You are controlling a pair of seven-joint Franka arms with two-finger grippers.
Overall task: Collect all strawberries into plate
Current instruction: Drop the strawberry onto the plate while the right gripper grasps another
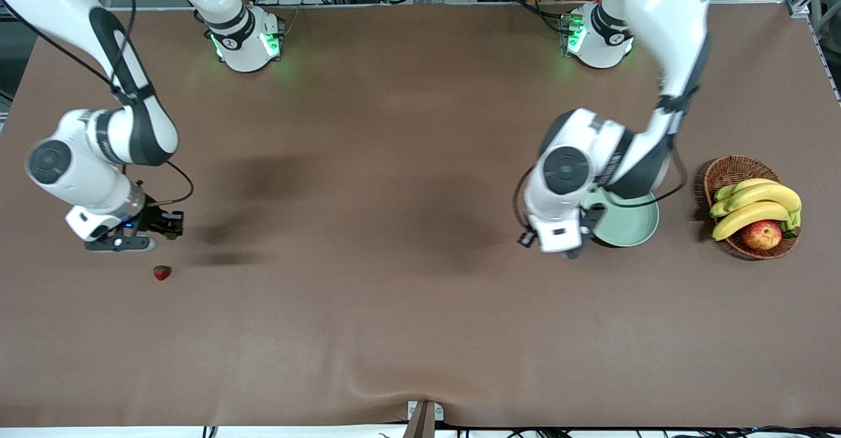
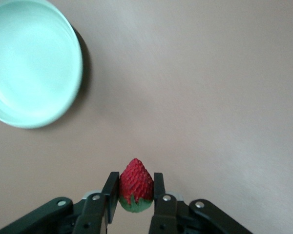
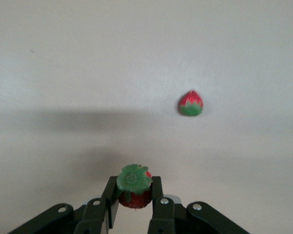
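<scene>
At right arm's end of table, right gripper point(image 3: 135, 200) clamps strawberry point(image 3: 134, 191), leafy top up; second strawberry point(image 1: 162, 272) lies on cloth nearby, nearer front camera. Left gripper point(image 2: 136, 195) pinches third strawberry point(image 2: 135, 185), tip forward, just beside plate point(image 1: 640, 228); plate seems empty, arm partly covers it. Basket point(image 1: 729, 174) with bananas point(image 1: 755, 203), apple point(image 1: 762, 234) beside plate.
</scene>
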